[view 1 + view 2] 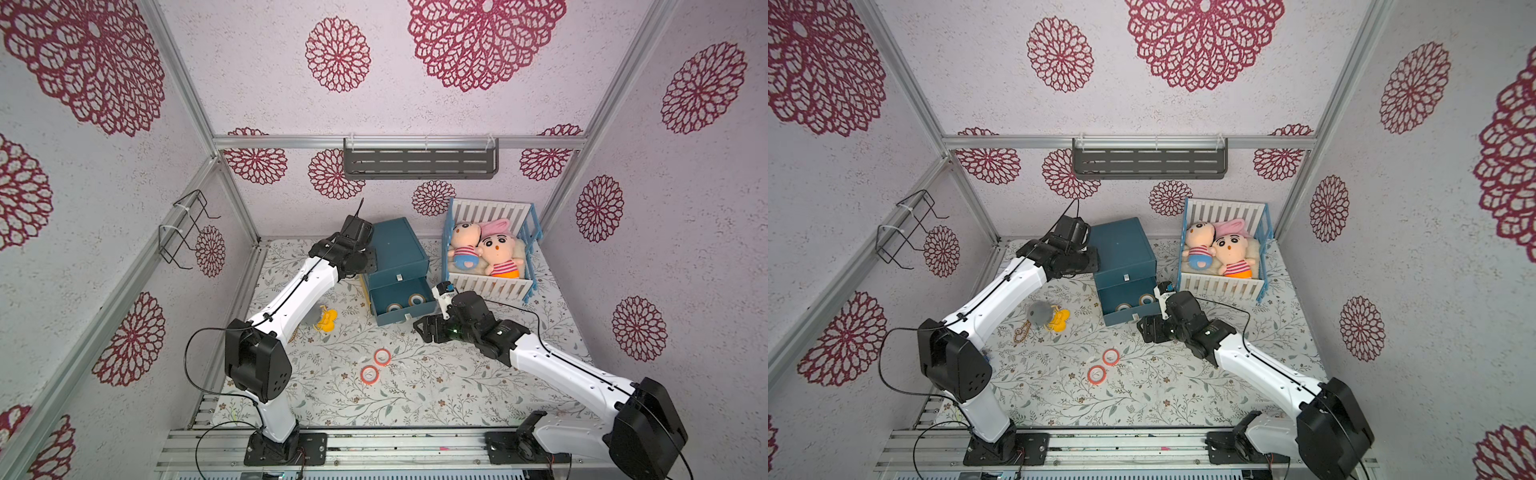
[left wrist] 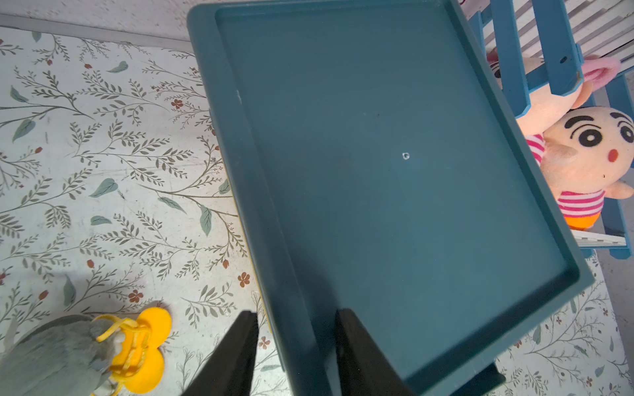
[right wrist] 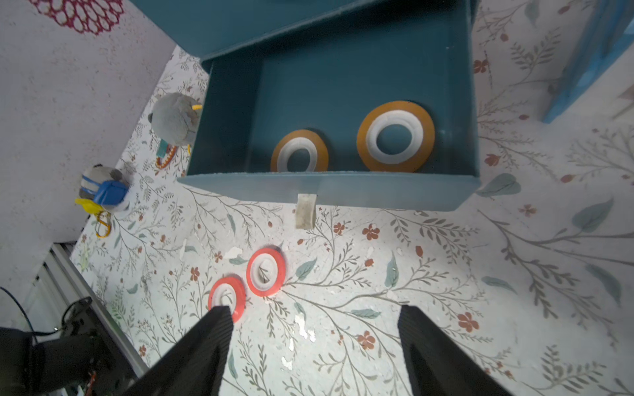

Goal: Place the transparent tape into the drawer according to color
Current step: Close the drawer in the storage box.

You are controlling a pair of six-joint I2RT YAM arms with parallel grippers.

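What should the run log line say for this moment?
drawer: open, two yellow tapes inside | red tapes: two on table | left claw: astride cabinet top edge, grip unclear | right claw: open, empty, above table

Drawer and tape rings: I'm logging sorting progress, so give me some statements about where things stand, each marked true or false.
1. Two yellow tape rings lie in the open drawer. True.
2. The two red tape rings are stacked. False: they lie side by side on the table, in front of the open drawer.
3. The right gripper holds a red ring. False: its jaws are open and empty.
4. The left gripper straddles the cabinet at its top rim. True.
5. The upper drawer is pulled out too. False: it is shut.
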